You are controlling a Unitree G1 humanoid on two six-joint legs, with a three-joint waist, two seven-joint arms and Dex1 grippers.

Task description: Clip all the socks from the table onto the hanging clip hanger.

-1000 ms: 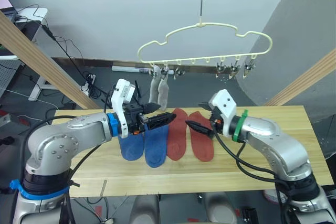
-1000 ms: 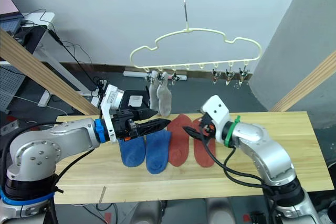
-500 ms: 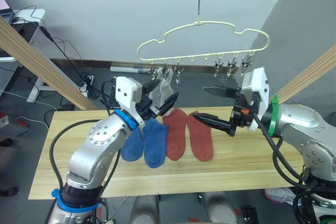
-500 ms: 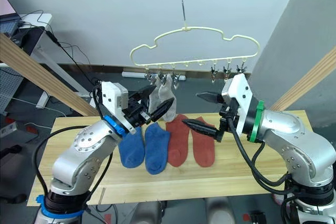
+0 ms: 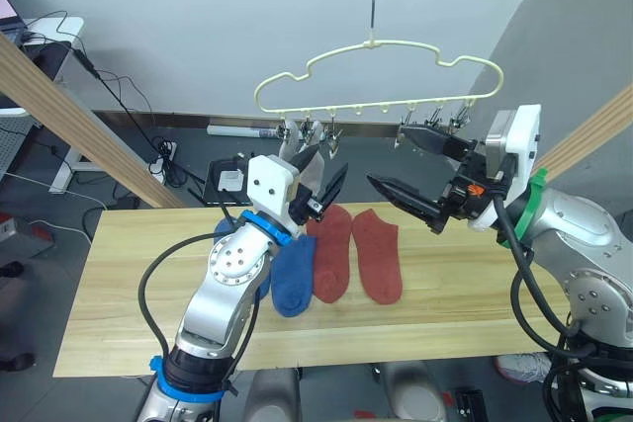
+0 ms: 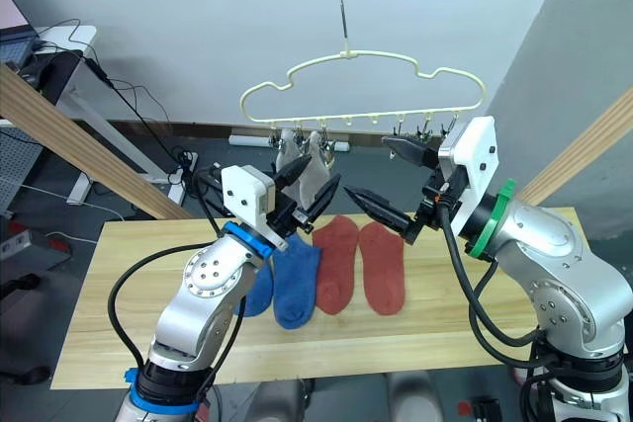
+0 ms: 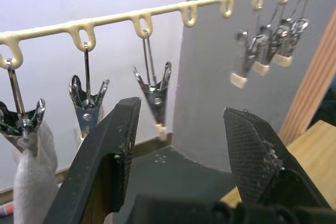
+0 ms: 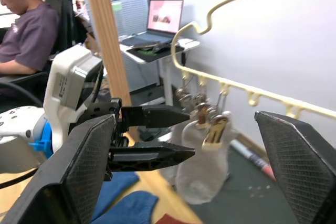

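The pale yellow-green clip hanger [image 5: 381,76] hangs above the table [image 5: 129,274] with metal clips [image 7: 155,90] along its lower bar. Two light grey socks [image 6: 315,170] hang from clips at its left end. On the table lie two blue socks [image 5: 294,274] and two rust red socks [image 5: 377,256], side by side. My left gripper [image 5: 329,160] is raised just under the left clips, open and empty, right in front of the grey socks. To its right, below the hanger's middle, my right gripper [image 5: 386,155] is open wide and empty, pointing at the left gripper [image 8: 147,129].
Slanted wooden poles [image 5: 69,106] of the frame stand at left and right [image 5: 593,130]. Cables and a power strip [image 5: 163,160] lie on the floor behind the table. A person [image 8: 26,30] sits at a desk with a laptop [image 8: 163,17] off to the left.
The left arm moved mostly sideways, and the right arm rose from above the socks on the table up to the hanger's clips. The right gripper opened wider. The socks on the table stayed put.
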